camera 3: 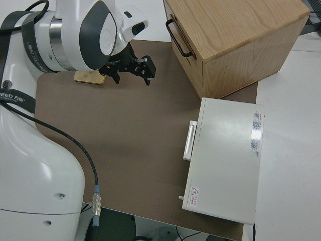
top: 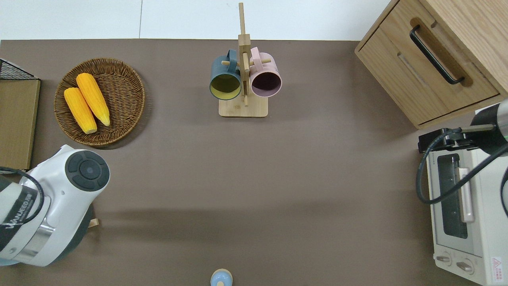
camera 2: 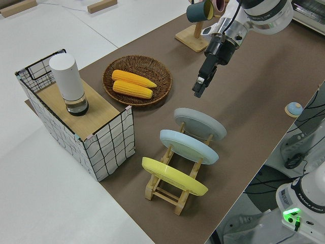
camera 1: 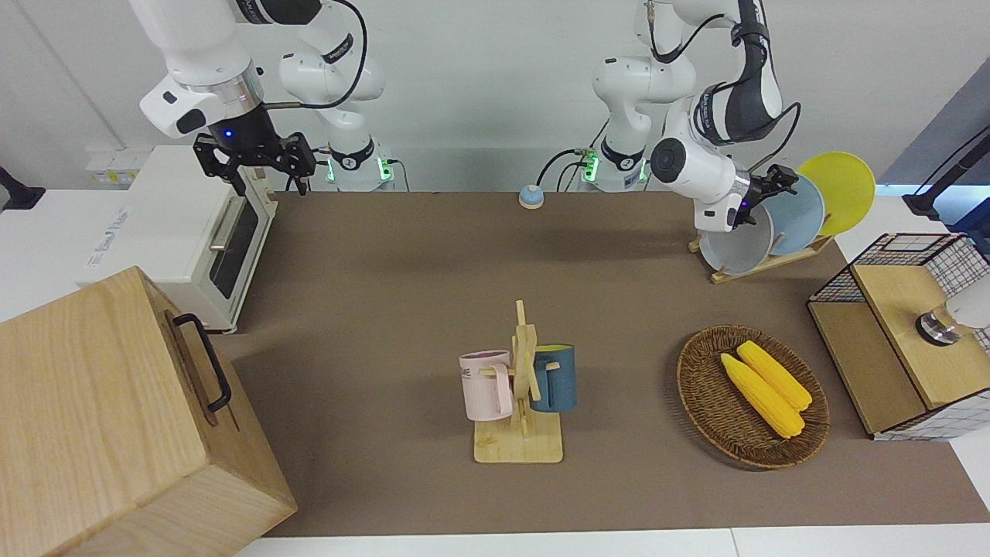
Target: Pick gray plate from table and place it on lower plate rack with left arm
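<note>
Front: gray plate (camera 1: 739, 246) already stands in the lower plate rack (camera 1: 762, 264), in the slot next to the light blue plate (camera 1: 797, 216), with the yellow plate (camera 1: 839, 189) last in line. All three lean the same way because the slanted pegs prop them. Left hand (camera 1: 773, 186) sits right at the plates' top edges; can't tell here if it touches the gray rim. Right arm parked, right hand (camera 1: 259, 158) spread.

Overhead: left arm's body hides rack and plates. Brown mat covers the worktop, white surface around it.

Left side: left hand (camera 2: 202, 84) hangs clear above the gray plate (camera 2: 200, 123), fingers wide open, holding nothing. Placement looks done.

Right side: right hand (camera 3: 131, 68) spread, empty, over bare mat.
</note>
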